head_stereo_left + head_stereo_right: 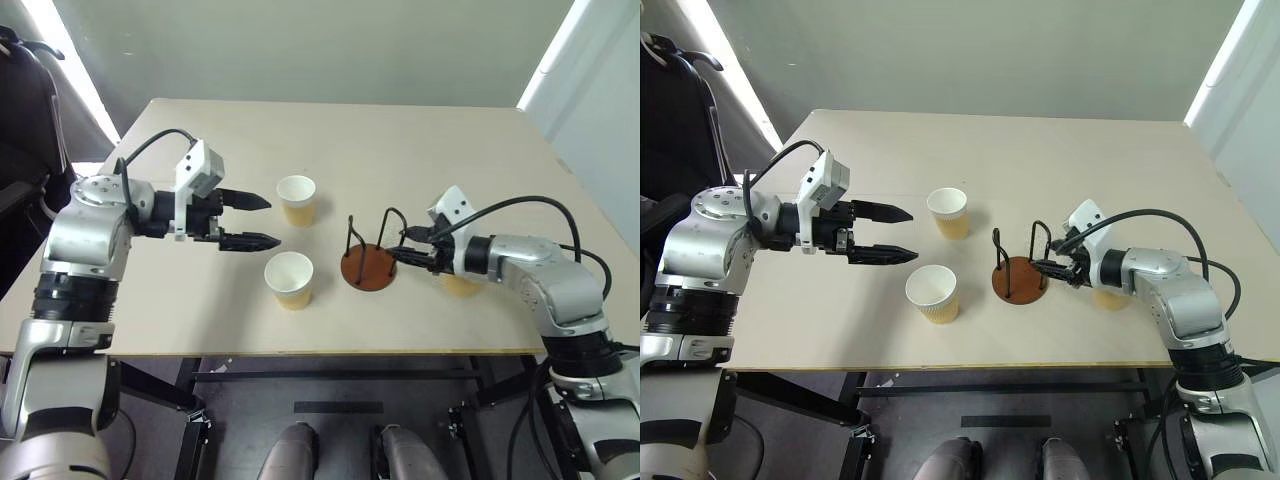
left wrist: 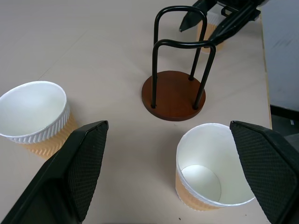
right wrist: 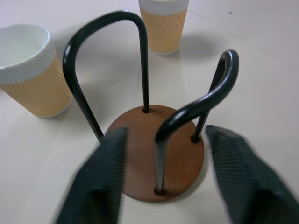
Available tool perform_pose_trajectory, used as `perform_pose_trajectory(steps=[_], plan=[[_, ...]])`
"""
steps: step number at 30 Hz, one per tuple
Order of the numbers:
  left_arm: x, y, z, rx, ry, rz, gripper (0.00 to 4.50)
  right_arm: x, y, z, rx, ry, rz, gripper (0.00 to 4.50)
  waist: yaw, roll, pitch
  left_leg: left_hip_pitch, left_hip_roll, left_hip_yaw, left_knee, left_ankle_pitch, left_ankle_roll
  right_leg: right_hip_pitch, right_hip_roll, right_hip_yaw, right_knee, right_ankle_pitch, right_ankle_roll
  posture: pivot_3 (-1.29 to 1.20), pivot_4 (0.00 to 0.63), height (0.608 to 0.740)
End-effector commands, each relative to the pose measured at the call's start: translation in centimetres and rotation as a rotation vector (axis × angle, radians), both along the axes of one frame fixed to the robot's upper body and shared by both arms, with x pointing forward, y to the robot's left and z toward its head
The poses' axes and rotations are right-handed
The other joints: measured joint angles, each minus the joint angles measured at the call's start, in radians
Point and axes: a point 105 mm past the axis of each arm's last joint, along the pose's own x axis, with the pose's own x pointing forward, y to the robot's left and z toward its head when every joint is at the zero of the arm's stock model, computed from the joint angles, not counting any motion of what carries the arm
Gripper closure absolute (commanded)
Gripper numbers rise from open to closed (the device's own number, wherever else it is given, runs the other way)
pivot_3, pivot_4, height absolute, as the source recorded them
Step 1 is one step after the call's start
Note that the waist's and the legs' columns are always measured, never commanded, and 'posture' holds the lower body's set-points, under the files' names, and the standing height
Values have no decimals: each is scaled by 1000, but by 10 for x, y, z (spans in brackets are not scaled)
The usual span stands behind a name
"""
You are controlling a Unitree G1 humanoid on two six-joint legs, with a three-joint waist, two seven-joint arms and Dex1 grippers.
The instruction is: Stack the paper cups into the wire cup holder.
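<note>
Third paper cup (image 1: 462,286) mostly hidden behind the right arm (image 1: 520,262) — just its lower part visible. In the right wrist view the right gripper's fingers (image 3: 100,179) are blurred, the far cup (image 3: 164,24) cut off at its rim — near-left cup (image 3: 28,70) clipped too.

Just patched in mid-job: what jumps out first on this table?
The empty wire cup holder stands mid-table, with the right hand open right at its loops. Two paper cups stand upright to its left, in front of the open left hand; a third cup sits under the right arm.
</note>
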Motion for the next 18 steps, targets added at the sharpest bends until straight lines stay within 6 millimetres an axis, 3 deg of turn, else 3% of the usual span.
perform_pose_trajectory(steps=[1, 11, 18], plan=[[0, 1, 11, 1, -52, 0, 0, 2, -3, 16, -23, -72, 1, 740, 0, 0, 0, 0, 0, 0, 0, 0, 0, 0, 0, 0, 0, 0, 0, 0, 150, 740], [7, 3, 16, 0, -103, 36, 0, 4, -20, 45, -51, -149, -36, 740, 1, 0, 0, 0, 0, 0, 0, 0, 0, 0, 0, 0, 0, 0, 0, 0, 150, 740], [14, 4, 18, 19, -147, 57, 0, 2, -19, 59, -60, -199, -29, 740, -1, 0, 0, 0, 0, 0, 0, 0, 0, 0, 0, 0, 0, 0, 0, 0, 150, 740]])
